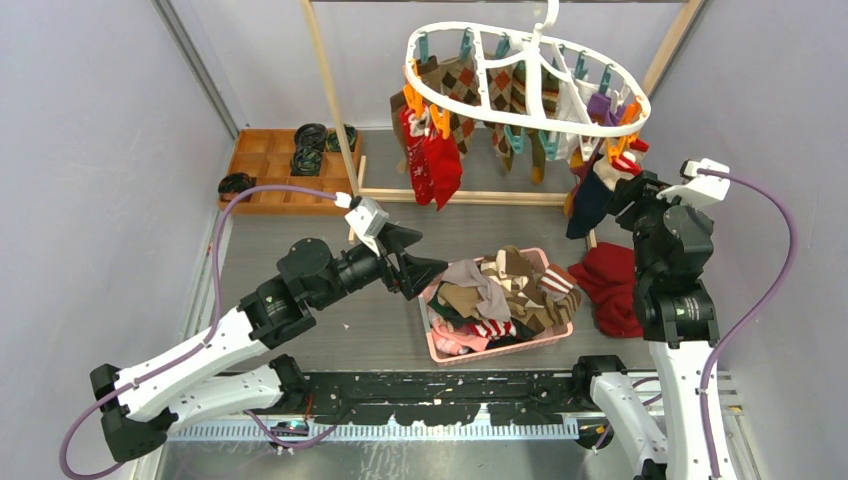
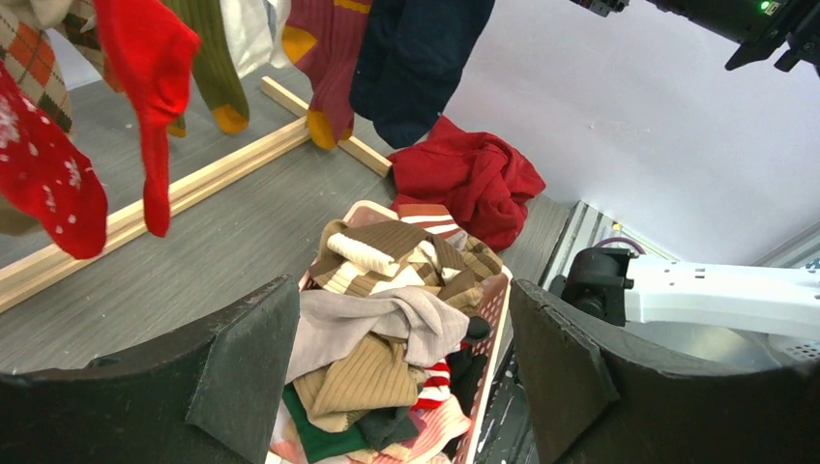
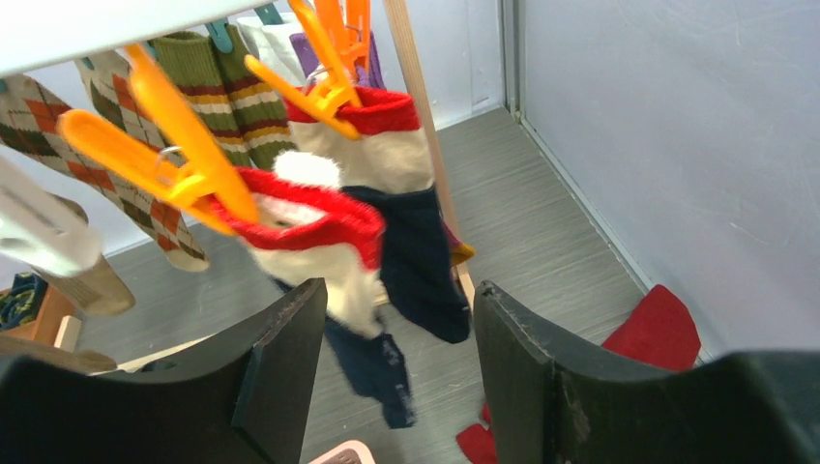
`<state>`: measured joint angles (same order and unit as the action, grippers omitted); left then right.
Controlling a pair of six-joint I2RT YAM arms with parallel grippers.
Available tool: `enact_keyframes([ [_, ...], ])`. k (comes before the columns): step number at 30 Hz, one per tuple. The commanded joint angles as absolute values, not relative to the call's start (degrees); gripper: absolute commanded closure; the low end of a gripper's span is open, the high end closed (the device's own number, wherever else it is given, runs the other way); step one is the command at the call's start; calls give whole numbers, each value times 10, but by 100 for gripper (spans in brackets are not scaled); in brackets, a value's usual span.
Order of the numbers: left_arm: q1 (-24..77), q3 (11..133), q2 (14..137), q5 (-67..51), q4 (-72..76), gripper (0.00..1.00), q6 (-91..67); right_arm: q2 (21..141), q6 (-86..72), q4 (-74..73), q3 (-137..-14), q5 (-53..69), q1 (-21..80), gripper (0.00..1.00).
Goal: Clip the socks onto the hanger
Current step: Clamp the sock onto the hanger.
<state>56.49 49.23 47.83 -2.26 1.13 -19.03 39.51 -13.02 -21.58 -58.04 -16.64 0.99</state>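
Left hand, jaws apart, is hovering over socks in the central basket; right hand, jaws apart, is facing a navy sock hanging on the hanger, upper right.

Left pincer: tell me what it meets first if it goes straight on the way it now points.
The left pincer, open, points across above the pink basket. It would probably pass over the grey sock lying on top there and first meet something farther to the right, perhaps the right arm, though depth is unclear.
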Motion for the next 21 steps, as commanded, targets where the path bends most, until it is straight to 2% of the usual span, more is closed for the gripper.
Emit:
enact_keyframes([
  [1, 562, 489, 466, -34, 5, 20, -179, 394, -135, -255, -583, -166, 8, 37],
  [21, 562, 499, 489, -31, 10, 20, -244, 364, -151, -299, -590, -164, 8, 37],
])
